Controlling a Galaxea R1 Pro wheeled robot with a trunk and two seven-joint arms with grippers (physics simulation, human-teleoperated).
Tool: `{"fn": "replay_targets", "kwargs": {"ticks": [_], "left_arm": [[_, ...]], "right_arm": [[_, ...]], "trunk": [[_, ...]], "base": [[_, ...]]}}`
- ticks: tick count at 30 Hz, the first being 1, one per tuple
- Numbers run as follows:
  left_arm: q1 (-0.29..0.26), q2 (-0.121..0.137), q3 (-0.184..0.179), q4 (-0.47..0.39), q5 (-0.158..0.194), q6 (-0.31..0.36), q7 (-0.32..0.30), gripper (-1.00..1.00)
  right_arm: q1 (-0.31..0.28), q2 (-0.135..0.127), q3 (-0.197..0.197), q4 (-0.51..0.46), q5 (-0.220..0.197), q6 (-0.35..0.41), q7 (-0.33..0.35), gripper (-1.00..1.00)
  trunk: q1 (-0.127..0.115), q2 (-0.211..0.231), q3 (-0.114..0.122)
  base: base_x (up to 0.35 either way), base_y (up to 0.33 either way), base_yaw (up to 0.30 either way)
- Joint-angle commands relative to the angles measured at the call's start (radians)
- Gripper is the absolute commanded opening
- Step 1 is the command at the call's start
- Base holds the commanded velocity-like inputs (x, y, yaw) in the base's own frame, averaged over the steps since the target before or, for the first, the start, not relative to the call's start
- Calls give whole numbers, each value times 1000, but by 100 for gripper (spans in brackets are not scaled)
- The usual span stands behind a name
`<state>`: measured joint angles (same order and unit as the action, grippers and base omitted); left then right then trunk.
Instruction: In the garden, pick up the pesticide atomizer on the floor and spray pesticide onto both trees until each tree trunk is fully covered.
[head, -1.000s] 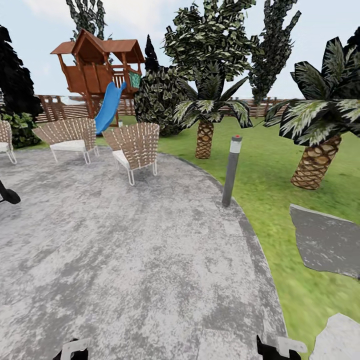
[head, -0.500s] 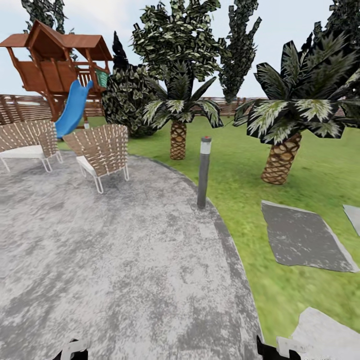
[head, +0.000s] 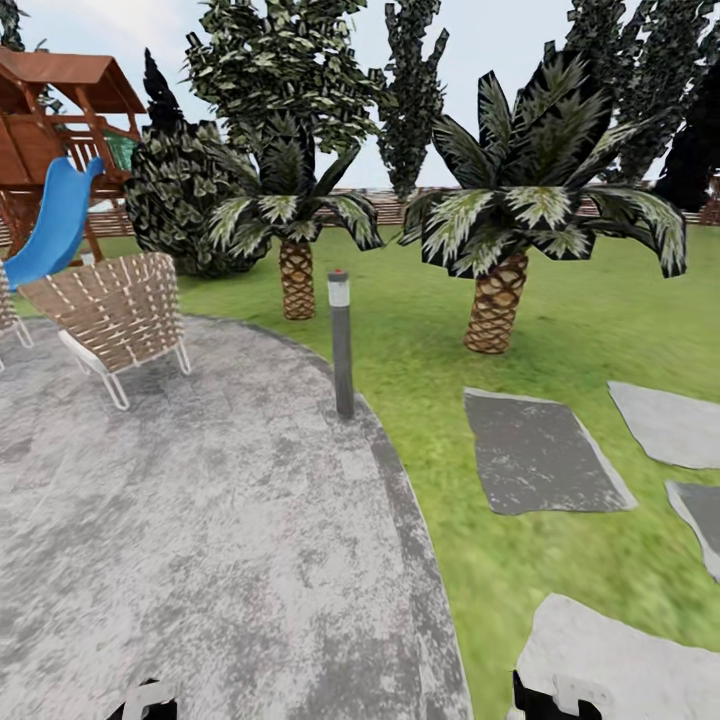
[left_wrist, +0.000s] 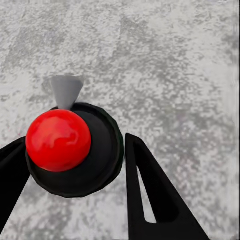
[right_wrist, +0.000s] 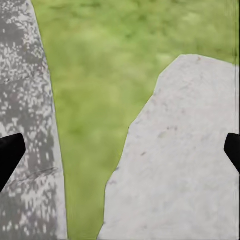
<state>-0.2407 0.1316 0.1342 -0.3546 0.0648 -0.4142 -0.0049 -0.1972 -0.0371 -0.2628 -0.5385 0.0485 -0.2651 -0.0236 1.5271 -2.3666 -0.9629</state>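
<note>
Here the left pincer (left_wrist: 75, 175) is clamped around the pesticide atomizer (left_wrist: 75, 145), red spot up, carried ready for spraying. The right pincer (right_wrist: 120, 150) hangs apart, empty, above lawn (right_wrist: 125, 60) and stepping stone (right_wrist: 185, 165). Palms (head: 497, 290) stand ahead.

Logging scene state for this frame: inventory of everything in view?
pesticide atomizer: 1, black with red cap, between left gripper's fingers
patio: 1, grey, left foreground
lawn: 1, green, right of patio
stepping stones: 4, grey, on lawn
bollard lamp: 1, grey, patio edge
palms: 2, scaly brown trunks, on lawn
wicker chairs: 2, tan, patio
playhouse with blue slide: 1, far left
left gripper: shut on atomizer
right gripper: open
</note>
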Motion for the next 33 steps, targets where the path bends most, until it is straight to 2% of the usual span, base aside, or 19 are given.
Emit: {"fn": "replay_targets", "kwargs": {"ticks": [1,33], "left_arm": [[0,0,-1,0,7,-3,0,-100],[0,0,-1,0,6,-3,0,-100]], "right_arm": [[-1,0,-1,2,5,-3,-2,100],[-1,0,-1,2,5,-3,-2,100]], "trunk": [[0,0,-1],[0,0,-1]], "base": [[172,-236,-300],[200,-226,-300]]}}
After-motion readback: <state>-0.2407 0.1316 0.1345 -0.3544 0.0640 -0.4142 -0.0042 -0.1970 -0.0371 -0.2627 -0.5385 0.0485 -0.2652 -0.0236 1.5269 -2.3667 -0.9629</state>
